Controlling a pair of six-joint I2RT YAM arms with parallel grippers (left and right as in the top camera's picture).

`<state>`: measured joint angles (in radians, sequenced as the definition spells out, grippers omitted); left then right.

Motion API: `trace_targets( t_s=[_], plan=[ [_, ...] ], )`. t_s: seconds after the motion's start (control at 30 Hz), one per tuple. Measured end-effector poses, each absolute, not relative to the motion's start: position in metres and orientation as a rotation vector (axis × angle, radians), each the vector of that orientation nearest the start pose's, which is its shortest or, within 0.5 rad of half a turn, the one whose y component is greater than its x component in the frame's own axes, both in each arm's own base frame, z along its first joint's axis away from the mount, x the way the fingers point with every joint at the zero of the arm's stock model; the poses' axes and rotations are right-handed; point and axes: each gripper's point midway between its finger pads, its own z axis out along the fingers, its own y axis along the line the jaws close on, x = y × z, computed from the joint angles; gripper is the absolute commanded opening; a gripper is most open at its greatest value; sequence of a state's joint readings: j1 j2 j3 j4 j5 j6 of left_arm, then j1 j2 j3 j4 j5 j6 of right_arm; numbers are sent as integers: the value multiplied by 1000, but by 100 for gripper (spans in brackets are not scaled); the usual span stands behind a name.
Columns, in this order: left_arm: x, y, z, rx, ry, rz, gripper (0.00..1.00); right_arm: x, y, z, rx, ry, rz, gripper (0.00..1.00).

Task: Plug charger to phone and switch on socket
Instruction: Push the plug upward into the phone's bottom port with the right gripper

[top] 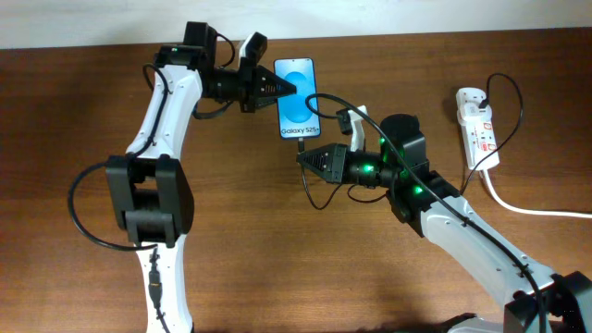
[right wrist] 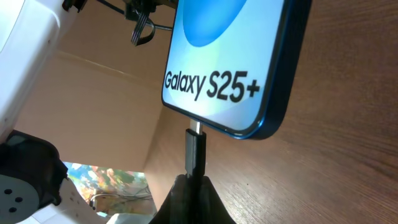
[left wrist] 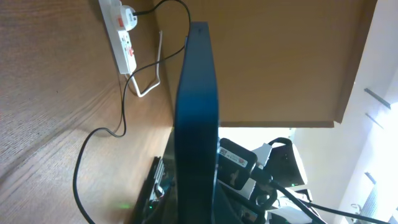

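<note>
Closed right fingers (right wrist: 181,200) grip charger (right wrist: 194,149), tip touching phone (right wrist: 239,56) bottom edge.

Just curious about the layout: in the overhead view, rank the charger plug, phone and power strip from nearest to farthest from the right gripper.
1. Charger plug, pinched in the right gripper.
2. Phone, just past the plug.
3. Power strip, far off on the right.

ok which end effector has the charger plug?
The right end effector, pinching the charger plug at the phone's bottom edge; the left end effector only holds the phone's side.
</note>
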<state>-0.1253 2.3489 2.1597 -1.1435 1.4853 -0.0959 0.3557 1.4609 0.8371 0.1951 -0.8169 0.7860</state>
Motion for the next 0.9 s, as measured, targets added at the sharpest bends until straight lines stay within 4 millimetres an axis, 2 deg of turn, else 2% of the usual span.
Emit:
trace_targets(
  t_s=[0.9],
  plan=[
    [450,-235,232,317,2248,-2131,0,332,250,205,-138,2168,1534,4]
  ],
)
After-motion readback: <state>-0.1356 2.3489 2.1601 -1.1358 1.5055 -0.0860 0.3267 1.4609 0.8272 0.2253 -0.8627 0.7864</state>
